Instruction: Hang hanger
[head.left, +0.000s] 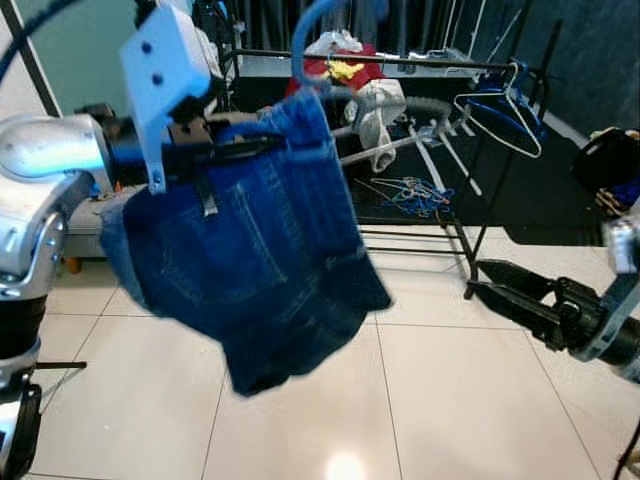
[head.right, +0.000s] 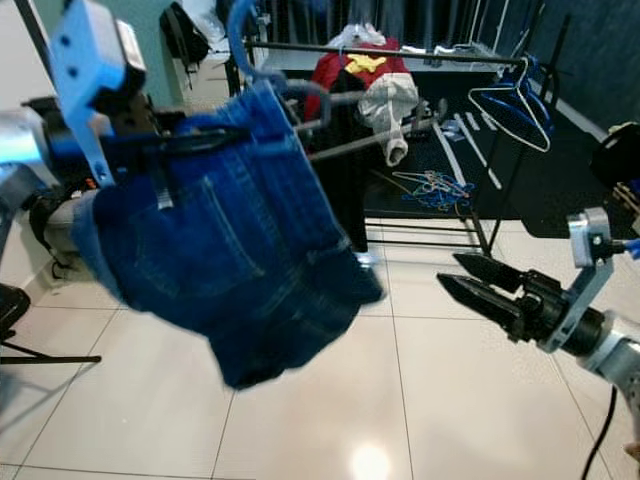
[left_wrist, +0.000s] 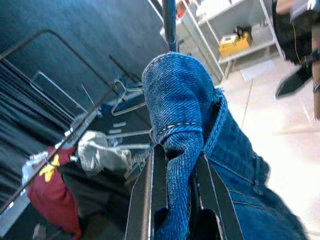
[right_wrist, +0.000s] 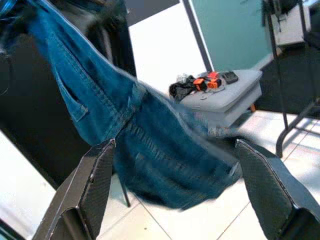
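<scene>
Denim fills the space between my left fingers (left_wrist: 150, 200): the left gripper (head.left: 235, 148) is clamped on a fold of the waistband of the denim shorts (head.left: 250, 270), and the two black bars press the cloth from either side. The shorts ride on a blue hanger whose hook (head.left: 315, 40) curls up just above and beyond my fingertips. Below the fingers the legs of the shorts hang free and look blurred, so I judge them to be swinging.

The cloth is soft and fairly heavy for its kind; it will sag, sway and drag the hanger off level. Denim grips well, so I don't expect it to slide out of the pinch, but holding cloth gives me poor say over where the hook points. A firmer place to take hold would be the stiff neck of the hanger just under the hook.

My right gripper (head.right: 470, 285) is out to the side, fingers spread well apart with nothing between them, pointing toward the hanging shorts.

Past my left fingertips stands the clothes rack, its black top rail (head.left: 400, 62) well beyond the hook. On it hang a red garment (head.right: 350, 65), a white garment (head.left: 380, 115) and an empty blue-and-white wire hanger (head.left: 500, 112). The hook has yet to reach that rail.
</scene>
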